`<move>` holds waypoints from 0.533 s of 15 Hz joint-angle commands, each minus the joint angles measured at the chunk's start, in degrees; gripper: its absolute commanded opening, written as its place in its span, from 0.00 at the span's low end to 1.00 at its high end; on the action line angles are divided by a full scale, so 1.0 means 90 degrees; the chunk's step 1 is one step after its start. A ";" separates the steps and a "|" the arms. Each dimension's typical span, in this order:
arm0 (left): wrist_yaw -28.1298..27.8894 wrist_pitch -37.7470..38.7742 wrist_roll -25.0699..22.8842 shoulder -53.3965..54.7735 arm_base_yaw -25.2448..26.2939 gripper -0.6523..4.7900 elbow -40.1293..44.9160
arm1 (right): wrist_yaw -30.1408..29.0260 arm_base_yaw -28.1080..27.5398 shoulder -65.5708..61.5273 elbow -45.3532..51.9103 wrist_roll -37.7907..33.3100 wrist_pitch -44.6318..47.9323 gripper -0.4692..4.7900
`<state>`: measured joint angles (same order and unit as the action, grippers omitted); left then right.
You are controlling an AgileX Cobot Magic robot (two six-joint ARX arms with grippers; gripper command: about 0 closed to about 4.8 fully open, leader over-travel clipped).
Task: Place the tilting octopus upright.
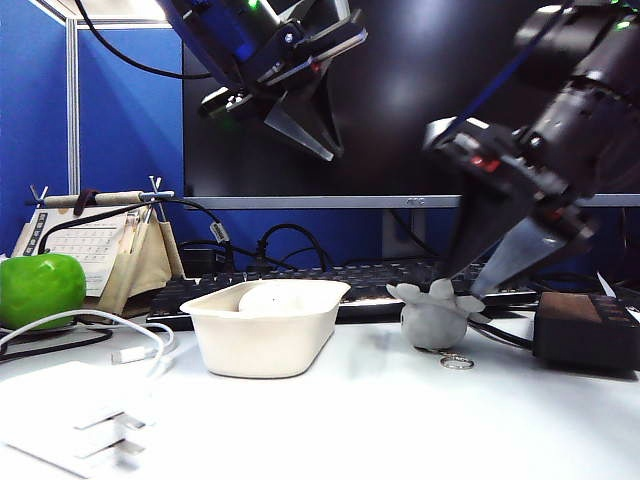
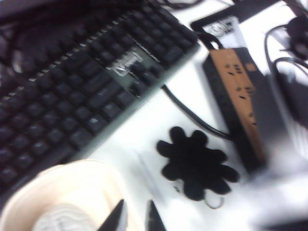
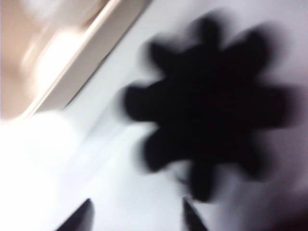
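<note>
The light-grey octopus (image 1: 432, 322) rests on the white table right of the tray, its round body down and stubby tentacles sticking up. Its keyring (image 1: 457, 361) lies in front of it. From above, the octopus (image 2: 195, 163) (image 3: 207, 106) reads as a dark star shape. My right gripper (image 1: 465, 283) (image 3: 136, 207) hangs just over it, open, with nothing between the fingers. My left gripper (image 1: 300, 120) (image 2: 136, 219) is high over the white tray (image 1: 265, 345), its jaws a narrow gap apart and empty.
The tray (image 2: 43, 187) (image 3: 96, 48) holds a white rounded object (image 1: 270, 297). A black keyboard (image 1: 380, 280) (image 2: 72, 96) runs behind it. A dark power strip (image 1: 585, 325) (image 2: 240, 96) lies right of the octopus. A green apple (image 1: 40, 285) and a white charger (image 1: 70, 415) sit at the left.
</note>
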<state>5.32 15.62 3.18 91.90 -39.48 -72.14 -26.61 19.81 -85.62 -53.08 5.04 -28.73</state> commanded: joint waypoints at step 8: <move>-0.0165 0.0112 -0.0481 -0.0041 0.0007 0.23 -0.0029 | 0.1141 0.0716 0.0029 -0.0036 0.0163 0.0704 0.56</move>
<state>4.14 17.02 -0.56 91.83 -39.42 -72.14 -16.56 26.26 -85.62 -53.10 6.11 -23.88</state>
